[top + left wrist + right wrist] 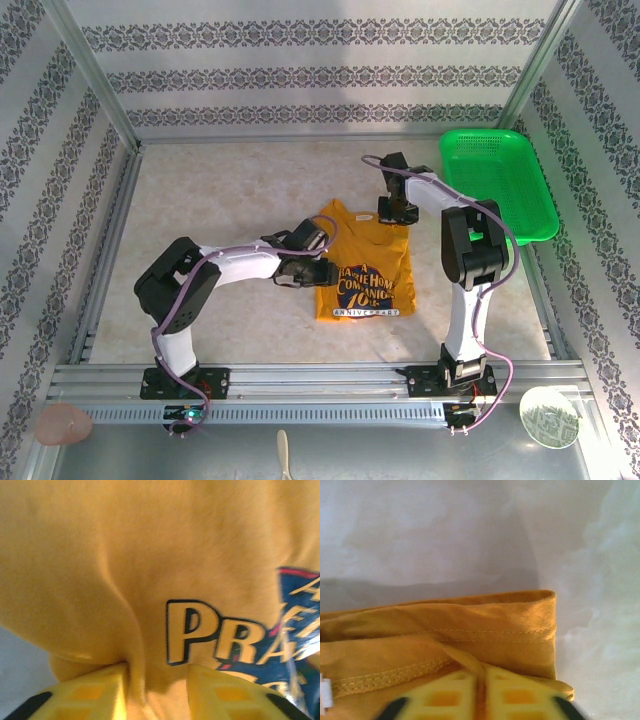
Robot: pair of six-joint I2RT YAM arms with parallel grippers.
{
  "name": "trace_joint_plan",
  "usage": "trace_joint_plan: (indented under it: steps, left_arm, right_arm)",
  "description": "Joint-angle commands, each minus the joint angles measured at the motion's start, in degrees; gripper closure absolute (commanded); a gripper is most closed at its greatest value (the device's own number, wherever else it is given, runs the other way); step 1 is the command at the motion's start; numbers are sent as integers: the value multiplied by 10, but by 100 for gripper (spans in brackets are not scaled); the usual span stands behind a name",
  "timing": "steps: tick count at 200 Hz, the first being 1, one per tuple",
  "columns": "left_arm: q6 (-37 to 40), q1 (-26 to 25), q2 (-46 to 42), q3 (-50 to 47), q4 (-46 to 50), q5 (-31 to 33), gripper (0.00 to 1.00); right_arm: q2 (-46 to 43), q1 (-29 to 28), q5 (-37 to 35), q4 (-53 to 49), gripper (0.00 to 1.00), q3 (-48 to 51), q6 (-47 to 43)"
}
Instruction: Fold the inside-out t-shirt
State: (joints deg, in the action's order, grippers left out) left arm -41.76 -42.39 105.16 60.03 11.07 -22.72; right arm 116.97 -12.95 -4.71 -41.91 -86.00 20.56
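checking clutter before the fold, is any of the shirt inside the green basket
No, the shirt lies on the table, left of the basket.

Place: a lab-style robot test cell.
Walls: flat panels [300, 75] papered in grey floral stripes box in the top, left and right of the frame.
Frame: bare aluminium rails [320, 378] along the bottom, metal posts at the upper corners.
Desk: marbled desk [220, 190], centre.
Machines: two cabled arms, left arm [180, 285] and right arm [475, 250], bolted to the rails.

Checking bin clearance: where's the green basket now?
Top view: the green basket sits at far right, just right of the right gripper, apart from the t-shirt.
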Motion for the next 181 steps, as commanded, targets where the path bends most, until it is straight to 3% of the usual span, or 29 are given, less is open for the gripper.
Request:
trace_joint_plan:
  steps: [1,33,109,125,131,156,181]
  left_arm:
    - [17,-7,15,-13,14,-6,76]
    - [26,-7,36,-26,17,-8,100]
    - [40,-7,63,-41,19,-7,100]
    - [39,-7,63,-37,19,-8,100]
    - [39,-7,62,-34,20,-7,100]
    - [37,-7,49,-15,28,-7,99]
    - [40,-3,16,16,53,-5,78]
  right_arm:
    - [-12,8,-22,-20,100,-27,-10]
    - [-36,22,-11,-20,100,-56,6]
    - [-7,39,21,-2,100,-114,68]
    - [4,41,37,-1,63,-114,73]
    - [-3,41,37,2,56,-105,72]
    - [-90,44,28,34,51,-18,70]
    - [-213,49,34,49,51,100,80]
